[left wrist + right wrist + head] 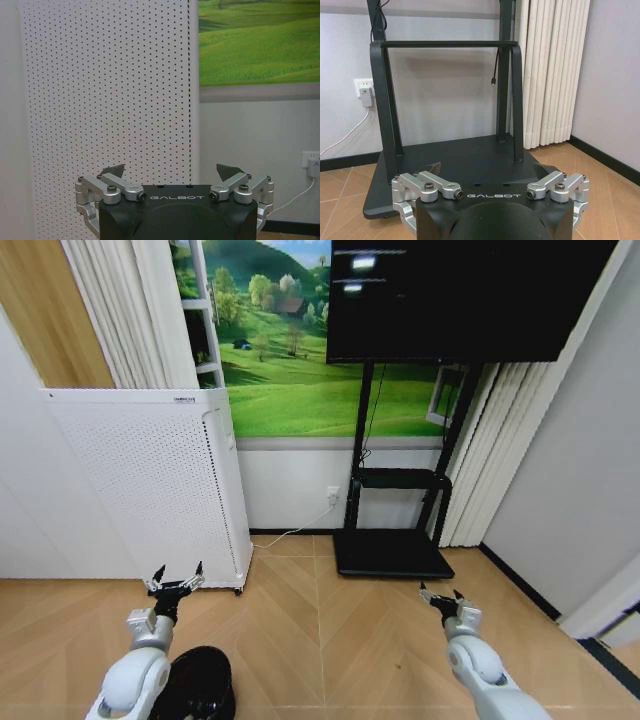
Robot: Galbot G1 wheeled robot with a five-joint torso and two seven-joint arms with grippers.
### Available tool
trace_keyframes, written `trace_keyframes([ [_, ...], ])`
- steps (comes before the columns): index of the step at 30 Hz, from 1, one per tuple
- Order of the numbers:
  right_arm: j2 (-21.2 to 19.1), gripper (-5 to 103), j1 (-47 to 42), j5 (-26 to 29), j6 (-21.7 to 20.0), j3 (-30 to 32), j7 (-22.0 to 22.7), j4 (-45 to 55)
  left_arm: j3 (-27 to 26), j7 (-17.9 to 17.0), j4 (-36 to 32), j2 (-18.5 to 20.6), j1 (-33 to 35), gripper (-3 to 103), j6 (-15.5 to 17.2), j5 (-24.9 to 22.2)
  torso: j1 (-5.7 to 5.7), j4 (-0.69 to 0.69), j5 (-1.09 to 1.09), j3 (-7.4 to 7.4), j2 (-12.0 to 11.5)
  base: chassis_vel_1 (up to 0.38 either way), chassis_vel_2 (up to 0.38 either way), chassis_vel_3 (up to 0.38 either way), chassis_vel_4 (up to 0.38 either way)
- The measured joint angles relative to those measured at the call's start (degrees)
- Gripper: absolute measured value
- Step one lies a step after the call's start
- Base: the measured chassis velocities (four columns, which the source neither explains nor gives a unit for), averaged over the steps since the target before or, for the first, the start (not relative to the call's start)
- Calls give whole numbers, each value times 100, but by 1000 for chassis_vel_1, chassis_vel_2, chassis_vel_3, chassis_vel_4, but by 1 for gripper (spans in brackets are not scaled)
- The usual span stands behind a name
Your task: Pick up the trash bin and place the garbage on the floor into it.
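The trash bin (203, 687), round and black with a dark liner, stands on the wooden floor at the bottom left of the head view, partly covered by my left arm. My left gripper (175, 580) is held out in front of and above the bin, open and holding nothing. In the left wrist view this left gripper (171, 172) faces the white perforated appliance. My right gripper (440, 596) is held out over the floor on the right, also open and holding nothing. In the right wrist view this right gripper (488, 170) faces the black stand. The garbage is out of view.
A tall white perforated appliance (150, 480) stands against the wall ahead left. A black TV stand (392, 552) with a flat base sits ahead right under a dark screen (460, 295). A wall socket (364, 90) with a white cable lies between them. White curtains (552, 70) hang on the right.
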Motion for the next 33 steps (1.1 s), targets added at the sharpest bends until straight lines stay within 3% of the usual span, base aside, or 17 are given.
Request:
trace_keyframes([
  [33, 0, 100, 0, 0, 0, 0, 0, 0, 0, 0, 0, 0, 0, 100, 0, 0, 292, 0, 0, 512, 803, 0, 0, 0, 0],
])
